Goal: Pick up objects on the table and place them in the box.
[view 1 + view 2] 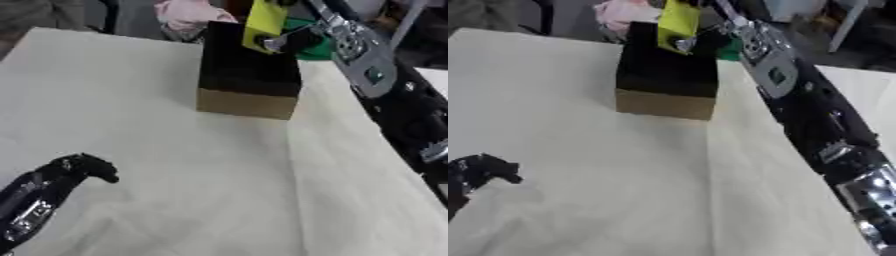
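we see the box (248, 75) standing on the bench (219, 175), toward its far side and a little right of centre. above the box's far right corner hangs a block (264, 22), with our right robot hand (293, 41) just beside it, the arm coming in along the bench's right edge. our left robot hand (86, 167) sits at the near left, well apart from the box.

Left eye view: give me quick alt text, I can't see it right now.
The right hand holds a yellow object over the open cardboard box on the white table. The left hand rests curled at lower left.
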`<state>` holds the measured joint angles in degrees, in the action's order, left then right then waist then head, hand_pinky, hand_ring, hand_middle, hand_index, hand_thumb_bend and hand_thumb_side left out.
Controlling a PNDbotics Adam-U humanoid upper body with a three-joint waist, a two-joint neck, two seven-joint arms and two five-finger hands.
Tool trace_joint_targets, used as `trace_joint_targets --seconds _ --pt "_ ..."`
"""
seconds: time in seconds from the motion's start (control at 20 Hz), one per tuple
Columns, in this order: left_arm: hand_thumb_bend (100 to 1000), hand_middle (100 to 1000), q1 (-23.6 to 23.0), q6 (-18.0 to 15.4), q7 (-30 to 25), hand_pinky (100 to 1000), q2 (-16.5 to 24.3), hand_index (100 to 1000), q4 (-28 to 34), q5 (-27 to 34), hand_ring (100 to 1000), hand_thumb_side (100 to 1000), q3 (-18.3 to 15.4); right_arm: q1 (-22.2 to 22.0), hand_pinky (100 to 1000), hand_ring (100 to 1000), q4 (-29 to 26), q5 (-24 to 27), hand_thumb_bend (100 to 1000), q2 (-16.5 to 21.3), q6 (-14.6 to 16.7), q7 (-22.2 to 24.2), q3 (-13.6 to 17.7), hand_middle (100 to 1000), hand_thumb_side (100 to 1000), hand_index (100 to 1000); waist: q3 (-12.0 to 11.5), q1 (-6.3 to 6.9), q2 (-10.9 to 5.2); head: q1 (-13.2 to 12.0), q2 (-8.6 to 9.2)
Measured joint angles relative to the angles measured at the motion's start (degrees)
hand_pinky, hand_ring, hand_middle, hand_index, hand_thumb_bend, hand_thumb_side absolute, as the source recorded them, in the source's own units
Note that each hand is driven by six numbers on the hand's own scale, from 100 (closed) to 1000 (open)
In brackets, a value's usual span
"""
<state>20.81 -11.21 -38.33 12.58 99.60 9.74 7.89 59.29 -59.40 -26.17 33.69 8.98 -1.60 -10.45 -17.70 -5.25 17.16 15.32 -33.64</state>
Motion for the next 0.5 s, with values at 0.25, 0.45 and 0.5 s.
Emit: trace_joint_targets --seconds 0.25,0.45,0.5 --pt "138 703 0.48 0.07 -0.54 947 0.00 791 0.17 0.46 723 802 0.38 0.56 711 907 8.02 -2.56 601 -1.77 2.00 -1.99 1.46 678 242 816 -0.51 0.02 0.37 1.81 0.45" --pt "138 703 0.52 0.04 -0.75 947 -0.01 791 0.35 0.61 723 801 0.41 0.70 775 1000 12.09 -4.56 664 -2.62 3.83 -2.58 1.99 868 275 932 -0.36 0.23 0.54 2.23 0.48" --pt "137 703 0.56 0.05 -0.76 946 -0.02 790 0.35 0.62 722 801 0.41 0.70 779 1000 12.68 -4.86 666 -2.67 4.26 -2.43 2.02 878 284 941 -0.33 0.23 0.56 2.26 0.48"
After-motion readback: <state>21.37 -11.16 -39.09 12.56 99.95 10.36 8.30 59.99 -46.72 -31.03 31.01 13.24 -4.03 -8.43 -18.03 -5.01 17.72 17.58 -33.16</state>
